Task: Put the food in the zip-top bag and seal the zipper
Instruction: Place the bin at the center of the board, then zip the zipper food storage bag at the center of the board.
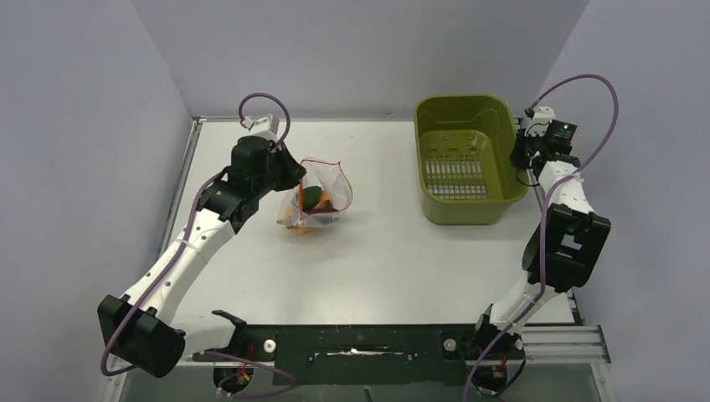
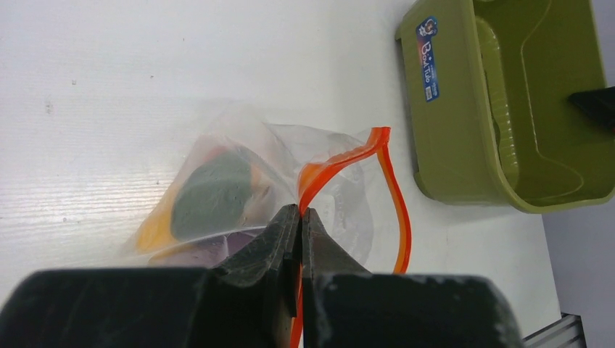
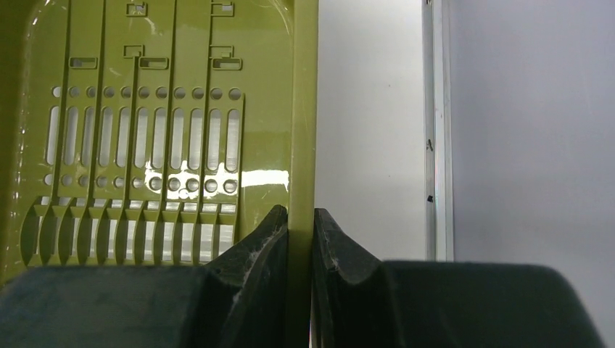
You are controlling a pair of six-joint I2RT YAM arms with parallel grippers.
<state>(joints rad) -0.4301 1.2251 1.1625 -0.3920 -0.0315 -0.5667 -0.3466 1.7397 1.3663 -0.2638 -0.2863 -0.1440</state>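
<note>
The clear zip-top bag (image 1: 314, 201) hangs from my left gripper over the white table left of centre, its mouth gaping. Inside it lie toy foods: a dark green piece (image 2: 214, 192), a yellow-orange piece (image 2: 156, 228) and a dark purple piece (image 2: 210, 250). Its red-orange zipper (image 2: 341, 156) loops open. My left gripper (image 2: 300, 212) is shut on the zipper strip at the bag's near corner; it also shows in the top view (image 1: 289, 176). My right gripper (image 3: 301, 214) is shut on the right rim of the olive-green basket (image 1: 465, 155).
The basket (image 3: 145, 109) is empty, with a slotted floor, and stands at the back right. Grey walls close the table on the left, back and right. The table's right edge rail (image 3: 435, 130) runs just beside the basket.
</note>
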